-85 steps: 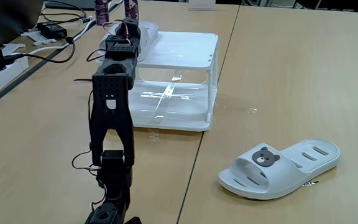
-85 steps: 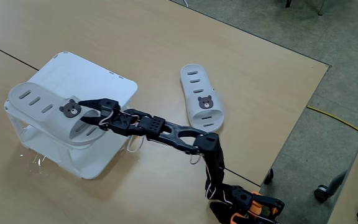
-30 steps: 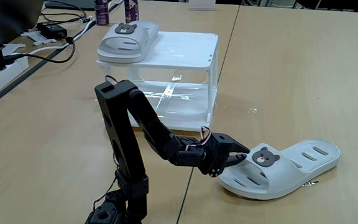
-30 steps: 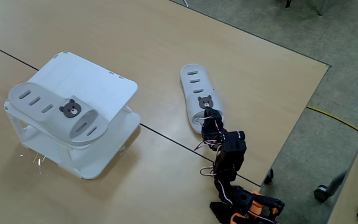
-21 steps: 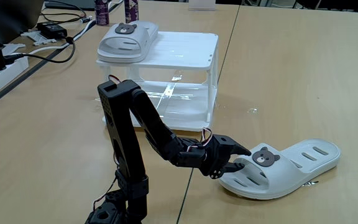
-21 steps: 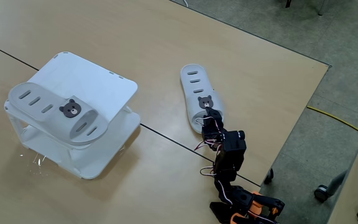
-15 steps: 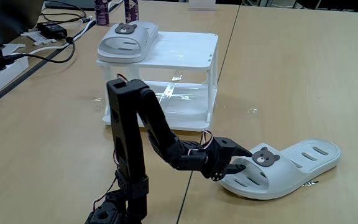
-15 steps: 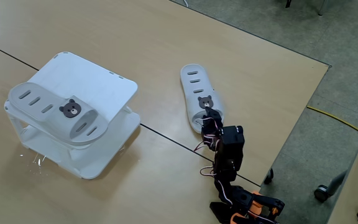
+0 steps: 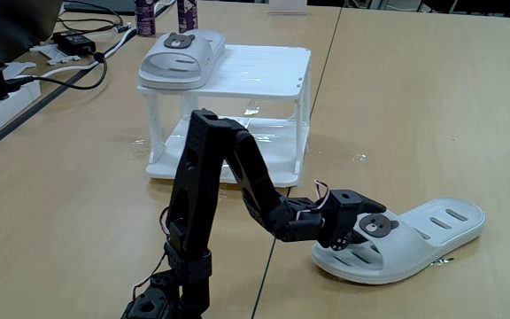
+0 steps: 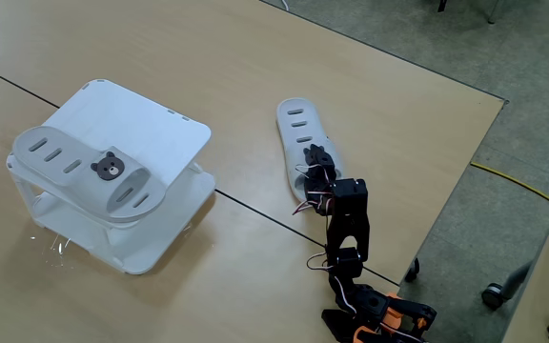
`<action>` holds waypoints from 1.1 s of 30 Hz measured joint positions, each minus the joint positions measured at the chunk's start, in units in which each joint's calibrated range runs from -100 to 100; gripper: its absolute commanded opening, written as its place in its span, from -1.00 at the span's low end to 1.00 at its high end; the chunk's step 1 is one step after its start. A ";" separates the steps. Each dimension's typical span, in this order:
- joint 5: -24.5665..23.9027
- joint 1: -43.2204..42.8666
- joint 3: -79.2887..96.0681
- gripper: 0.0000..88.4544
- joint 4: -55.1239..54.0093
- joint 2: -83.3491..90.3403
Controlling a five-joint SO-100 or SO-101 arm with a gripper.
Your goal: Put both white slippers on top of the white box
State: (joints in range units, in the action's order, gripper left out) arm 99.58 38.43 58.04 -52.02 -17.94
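**Q:** White slippers, where are yours at?

**A:** One slipper [image 9: 181, 55] lies on the left end of your white box [image 9: 264, 69], bear badge up. Your other slipper [image 9: 414, 237] is flat on the wooden table [image 9: 414, 115], well apart from the box.

**Q:** And your gripper?

**A:** Your gripper [image 10: 315, 158] is down at that slipper's strap, right on the bear badge. Can't tell if it's clamped or loose; the fingers are too small to read in both fixed views.
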 measured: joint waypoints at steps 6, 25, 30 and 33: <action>0.00 0.67 -8.27 -0.52 0.00 -6.43; 0.00 0.52 -10.69 -0.98 11.93 3.38; 0.00 0.00 -14.20 -0.98 28.84 14.85; 0.00 -0.60 -21.02 -0.98 36.05 19.71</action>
State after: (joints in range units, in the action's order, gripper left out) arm 99.58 37.83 37.02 -15.97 1.77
